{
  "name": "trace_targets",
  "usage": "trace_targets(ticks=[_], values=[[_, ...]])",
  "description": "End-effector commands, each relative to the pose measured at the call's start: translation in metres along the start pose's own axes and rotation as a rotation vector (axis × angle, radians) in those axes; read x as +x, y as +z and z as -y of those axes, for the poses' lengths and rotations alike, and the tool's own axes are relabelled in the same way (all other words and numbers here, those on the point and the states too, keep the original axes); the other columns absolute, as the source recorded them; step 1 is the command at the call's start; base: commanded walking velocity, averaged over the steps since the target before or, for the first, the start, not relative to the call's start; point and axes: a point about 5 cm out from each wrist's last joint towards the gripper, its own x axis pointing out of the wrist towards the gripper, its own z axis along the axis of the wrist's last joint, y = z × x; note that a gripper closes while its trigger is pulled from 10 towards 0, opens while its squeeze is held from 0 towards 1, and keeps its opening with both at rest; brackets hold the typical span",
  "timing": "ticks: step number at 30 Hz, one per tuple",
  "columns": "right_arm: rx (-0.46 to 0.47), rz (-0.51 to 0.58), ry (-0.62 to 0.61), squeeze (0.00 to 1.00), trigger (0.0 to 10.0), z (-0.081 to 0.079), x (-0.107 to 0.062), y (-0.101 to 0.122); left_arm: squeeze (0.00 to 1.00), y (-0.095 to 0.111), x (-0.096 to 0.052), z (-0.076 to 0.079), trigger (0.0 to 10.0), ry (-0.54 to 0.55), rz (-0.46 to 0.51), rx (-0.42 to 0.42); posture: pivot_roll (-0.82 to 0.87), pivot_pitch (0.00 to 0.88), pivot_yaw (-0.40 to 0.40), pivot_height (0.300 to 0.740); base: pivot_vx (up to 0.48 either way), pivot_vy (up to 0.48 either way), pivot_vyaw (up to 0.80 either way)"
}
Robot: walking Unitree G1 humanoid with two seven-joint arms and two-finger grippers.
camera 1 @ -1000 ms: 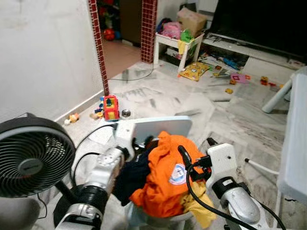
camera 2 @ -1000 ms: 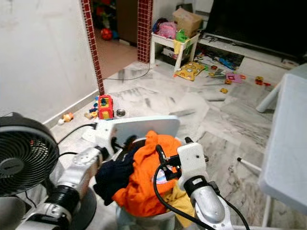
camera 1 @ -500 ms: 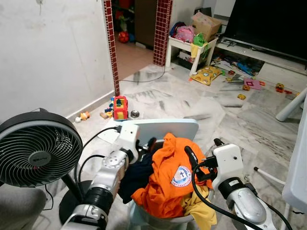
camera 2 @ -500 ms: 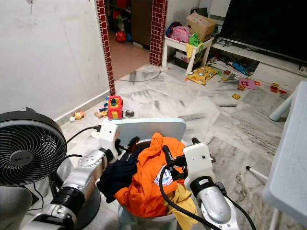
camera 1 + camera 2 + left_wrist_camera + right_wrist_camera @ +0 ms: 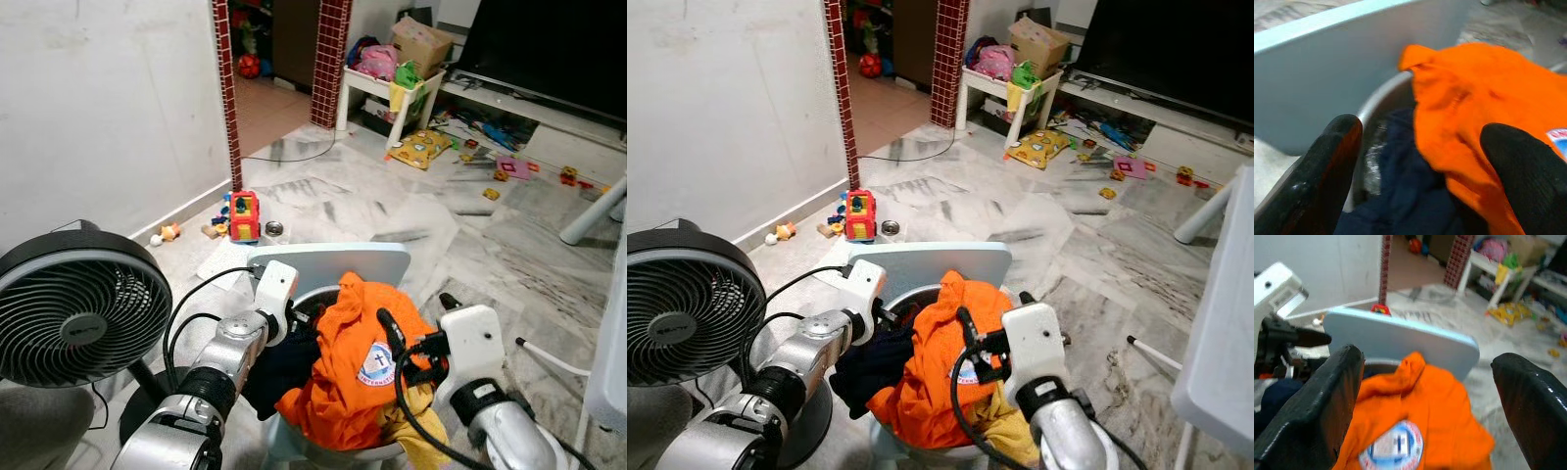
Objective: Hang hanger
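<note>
- The left gripper (image 5: 1420, 161) is held with its two black fingers (image 5: 1327, 171) spread wide apart, nothing between them, at the 9 o'clock rim of the basket (image 5: 323, 452), just above a dark navy garment (image 5: 284, 357).
- The right gripper (image 5: 1430, 396) is likewise seen wide open and empty, poised at the 3 o'clock side of the same heap, pointing across the orange shirt (image 5: 358, 367) toward the left arm.
- No hanger can be made out; what lies under the clothes is hidden.
- A black fan (image 5: 78, 313) is placed at 9 o'clock of the scene, close beside the left arm.
- The orange shirt, with a round blue and white badge (image 5: 375, 364), is piled on top of the basket; a yellow cloth (image 5: 416, 431) is tucked at its 5 o'clock edge.
- A pale blue board (image 5: 333, 262) is set at 12 o'clock of the basket, touching its far rim.
- A red toy (image 5: 245, 215) is seen on the marble floor (image 5: 470, 245) beyond, near the wall.
- A white shelf (image 5: 387, 93) with toys is found at 1 o'clock, far off.
</note>
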Motion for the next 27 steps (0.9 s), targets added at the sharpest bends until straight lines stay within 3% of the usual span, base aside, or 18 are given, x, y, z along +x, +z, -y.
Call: trace_targets(ticks=[1, 5, 7, 13, 17, 22, 27], values=[[0.002, 0.002, -0.015, 0.0, 10.0, 0.0, -0.006, 0.004, 0.0, 0.008, 0.003, 0.003, 10.0, -0.027, 0.008, 0.04, -0.14, 0.0, -0.073, 0.74, 0.0, 0.0, 0.0], [0.016, -0.048, -0.019, 0.0, 10.0, -0.001, -0.015, -0.001, 0.0, 0.01, 0.007, 0.01, 10.0, -0.053, -0.011, 0.055, -0.16, 0.0, -0.067, 0.74, 0.0, 0.0, 0.0], [0.055, -0.086, 0.035, 0.0, 10.0, -0.006, -0.024, -0.003, 0.0, 0.015, 0.011, 0.017, 10.0, -0.057, -0.012, 0.087, -0.18, 0.015, -0.068, 0.74, 0.0, 0.0, 0.0], [0.051, -0.082, 0.02, 0.0, 10.0, -0.002, -0.029, 0.0, 0.0, 0.026, 0.012, 0.02, 10.0, -0.037, 0.061, 0.085, -0.17, 0.01, -0.07, 0.74, 0.0, 0.0, 0.0], [0.031, -0.029, -0.057, 0.0, 10.0, 0.008, -0.017, 0.004, 0.0, 0.023, 0.0, 0.008, 10.0, -0.005, 0.192, 0.038, -0.12, 0.006, -0.077, 0.74, 0.0, 0.0, 0.0], [0.031, 0.017, -0.111, 0.0, 10.0, 0.016, -0.008, 0.009, 0.0, 0.026, -0.019, 0.0, 10.0, 0.039, 0.34, 0.047, -0.06, 0.0, -0.087, 0.74, 0.0, 0.0, 0.0], [0.048, 0.052, -0.153, 0.0, 10.0, 0.024, 0.003, 0.011, 0.0, 0.026, -0.044, 0.004, 10.0, 0.052, 0.457, 0.065, -0.03, 0.0, -0.091, 0.74, 0.0, 0.0, 0.0]])
